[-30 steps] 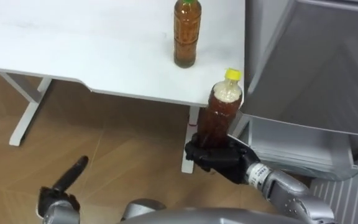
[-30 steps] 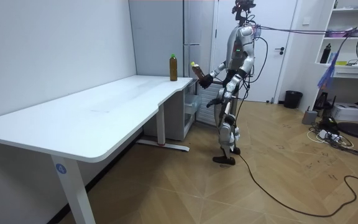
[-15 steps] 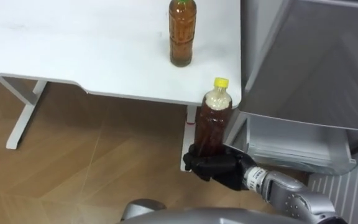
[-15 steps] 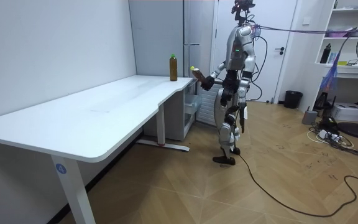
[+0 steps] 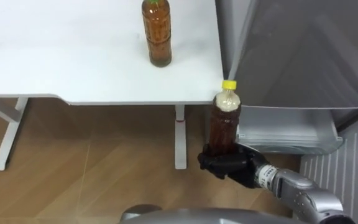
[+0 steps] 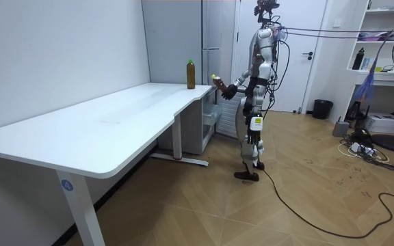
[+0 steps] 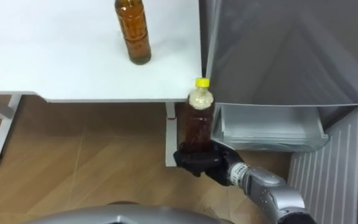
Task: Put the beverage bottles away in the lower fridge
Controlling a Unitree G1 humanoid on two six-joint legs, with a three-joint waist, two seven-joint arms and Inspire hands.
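Note:
My right hand (image 5: 229, 167) is shut on a brown drink bottle (image 5: 224, 121) with a yellow cap, gripping its base and holding it upright in front of the grey fridge (image 5: 291, 56). The bottle stands before the left end of the fridge's open lower drawer (image 5: 284, 130), beside the table corner. A second brown bottle (image 5: 156, 34) with a green cap stands on the white table (image 5: 55, 62) near its right edge. In the room view I stand at the table's far end facing the fridge (image 6: 217, 41), with my left hand (image 6: 253, 120) low at my hip.
The table's white leg (image 5: 179, 137) stands just left of the held bottle. Wooden floor (image 5: 73, 180) lies below the table edge. A white ribbed panel (image 5: 353, 162) sits to the right of the drawer.
The view has swung right, so the fridge and its drawer fill more of it. My left hand has dropped out of the eye view. The right hand keeps the bottle upright.

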